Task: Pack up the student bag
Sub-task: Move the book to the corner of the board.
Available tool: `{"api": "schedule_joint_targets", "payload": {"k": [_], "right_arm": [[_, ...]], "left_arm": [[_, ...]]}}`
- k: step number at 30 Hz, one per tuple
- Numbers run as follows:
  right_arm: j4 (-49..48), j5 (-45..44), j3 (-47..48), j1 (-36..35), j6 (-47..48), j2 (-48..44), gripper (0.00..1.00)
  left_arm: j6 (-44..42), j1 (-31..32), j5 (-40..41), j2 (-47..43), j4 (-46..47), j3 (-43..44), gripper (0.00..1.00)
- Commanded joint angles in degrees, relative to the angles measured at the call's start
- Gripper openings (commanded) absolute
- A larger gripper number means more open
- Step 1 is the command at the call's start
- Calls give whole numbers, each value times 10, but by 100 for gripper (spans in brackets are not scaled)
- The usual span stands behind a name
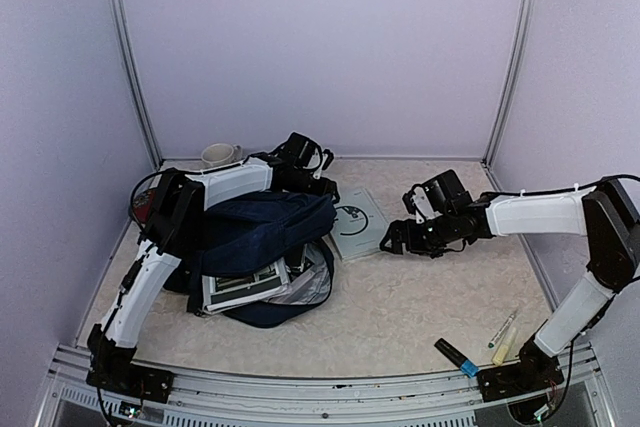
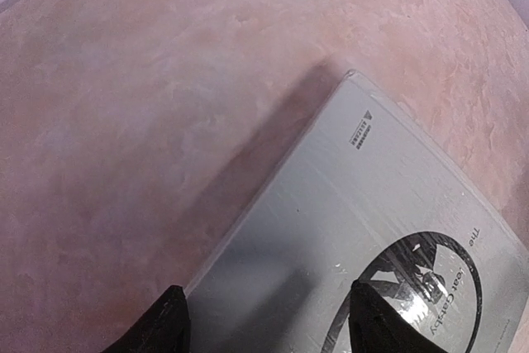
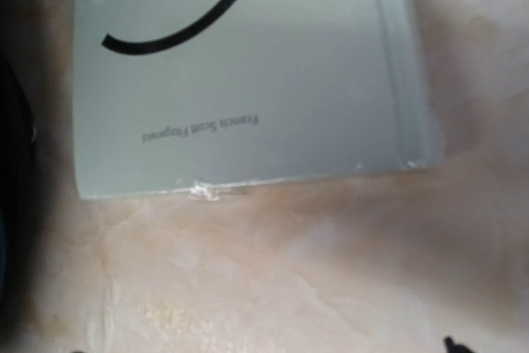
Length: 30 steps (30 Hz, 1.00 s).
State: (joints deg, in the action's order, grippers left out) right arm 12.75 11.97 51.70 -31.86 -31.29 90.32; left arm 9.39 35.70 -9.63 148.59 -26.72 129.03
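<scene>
Black marker and pale pen lie at the near right edge of the desk. Left of centre the navy student bag lies open. Just beside it, a grey book lies flat; right fingers spread at its right edge, left fingers spread over its far corner. A white mug stands farthest back.

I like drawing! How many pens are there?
3, near the right arm's base: a black pen, a white pen, a yellowish pen. The bag may hide more.
</scene>
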Motion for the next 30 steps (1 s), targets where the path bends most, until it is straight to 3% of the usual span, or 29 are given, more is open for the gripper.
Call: {"api": "schedule_joint_targets", "payload": {"k": [1, 9, 19, 30], "right_arm": [[-33, 30, -4, 0, -20, 24, 90], [-45, 36, -8, -1, -38, 40, 90], [-116, 83, -32, -1, -108, 75, 83], [-254, 64, -153, 19, -229, 24, 81]], "left_arm": [[17, -4, -30, 42, 3, -8, 67], [17, -25, 40, 51, 44, -11, 67], [22, -5, -42, 45, 46, -73, 59], [-21, 34, -90, -22, 21, -133, 54]]}}
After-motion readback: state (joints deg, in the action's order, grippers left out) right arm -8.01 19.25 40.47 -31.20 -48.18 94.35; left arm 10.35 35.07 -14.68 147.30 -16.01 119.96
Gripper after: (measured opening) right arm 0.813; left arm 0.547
